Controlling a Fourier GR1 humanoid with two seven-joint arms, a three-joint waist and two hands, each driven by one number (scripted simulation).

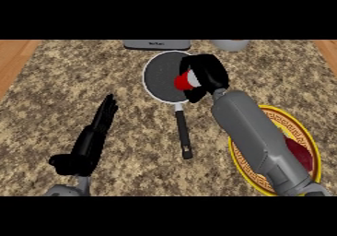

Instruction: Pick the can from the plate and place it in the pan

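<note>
Right hand (pixel 206 76), upper centre of frame: fingers and thumb curled round the red-and-white can (pixel 185 81), grasping it over the right part of the pan (pixel 164 76); whether the can touches the pan cannot be told. Pan handle (pixel 183 133) points down-frame. Plate (pixel 293 138), yellow-rimmed, lower right, partly hidden by the right forearm. Left hand (pixel 100 126), lower left, released, fingers straight above the speckled worktop (pixel 62 92).
</note>
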